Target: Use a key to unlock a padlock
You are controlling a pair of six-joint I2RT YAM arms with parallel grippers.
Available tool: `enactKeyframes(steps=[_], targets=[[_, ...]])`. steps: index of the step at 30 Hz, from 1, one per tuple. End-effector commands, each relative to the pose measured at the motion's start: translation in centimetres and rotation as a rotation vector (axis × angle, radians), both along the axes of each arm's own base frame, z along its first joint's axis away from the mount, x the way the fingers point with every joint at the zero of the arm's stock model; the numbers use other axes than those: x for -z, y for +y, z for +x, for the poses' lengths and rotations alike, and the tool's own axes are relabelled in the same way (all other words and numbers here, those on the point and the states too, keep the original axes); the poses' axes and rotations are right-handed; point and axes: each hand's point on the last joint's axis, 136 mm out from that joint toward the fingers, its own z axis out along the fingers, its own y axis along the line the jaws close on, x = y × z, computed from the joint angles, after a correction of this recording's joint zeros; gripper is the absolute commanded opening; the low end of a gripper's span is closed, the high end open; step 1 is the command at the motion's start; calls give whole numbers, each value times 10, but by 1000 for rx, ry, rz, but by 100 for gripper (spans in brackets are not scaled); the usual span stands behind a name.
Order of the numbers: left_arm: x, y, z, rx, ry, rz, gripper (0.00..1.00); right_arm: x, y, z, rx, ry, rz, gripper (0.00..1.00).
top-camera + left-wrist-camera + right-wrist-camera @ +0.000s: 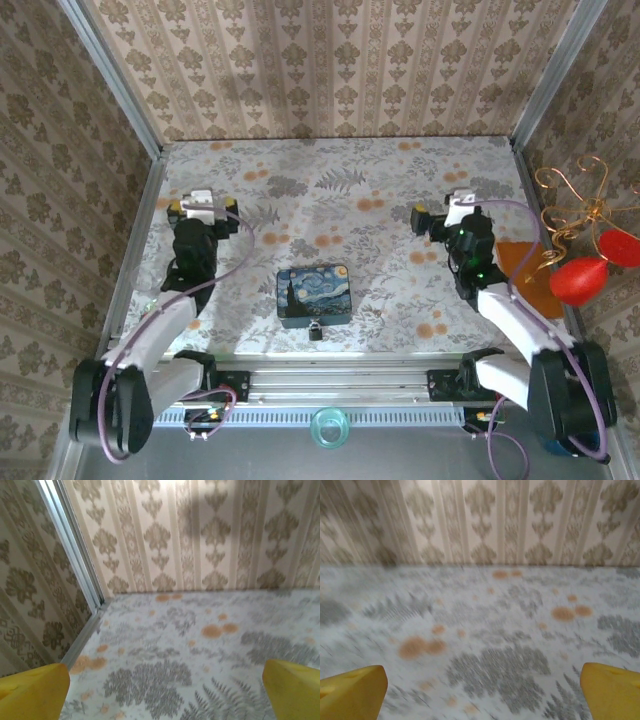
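Padlock point(315, 331): sits against the near side of the blue painted box point(313, 290), between the arms. Looks tiny, rigid and light, probably slick; best pinched across the dark body, shackle left free. Left pincer point(203, 205) and right pincer point(440, 212): both spread wide, grasping nothing. Underneath, flat floral-print tabletop point(400, 180); around, patterned wallpaper walls point(330, 70).

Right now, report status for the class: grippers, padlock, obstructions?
Both empty: left gripper open, right gripper open. The padlock sits at the blue Starry Night box's near edge, untouched. Approach unobstructed.
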Motion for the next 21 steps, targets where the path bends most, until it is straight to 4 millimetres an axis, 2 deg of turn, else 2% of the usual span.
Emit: enactKeyframes(steps=[1,5,8,10,13,18,21], targets=[[2,21,-24,-146,126,-217,100,-25,21,-16,-72,67,249,100],[-3,24,-45,-149,169,-385,100,-51,50,-25,-214,95,423,100],[1,31,-64,-144,181,-524,100,-47,42,-24,-119,185,574,100],[1,32,-73,-105,154,-574,100,-54,53,-23,-189,194,572,100],[-6,11,-77,77,131,-575,100,-54,70,-26,-221,260,496,100],[6,-1,-80,112,260,-548,100,-55,101,-39,-244,294,336,100],[10,-20,-82,184,307,-510,100,-48,115,-43,-243,341,306,100]])
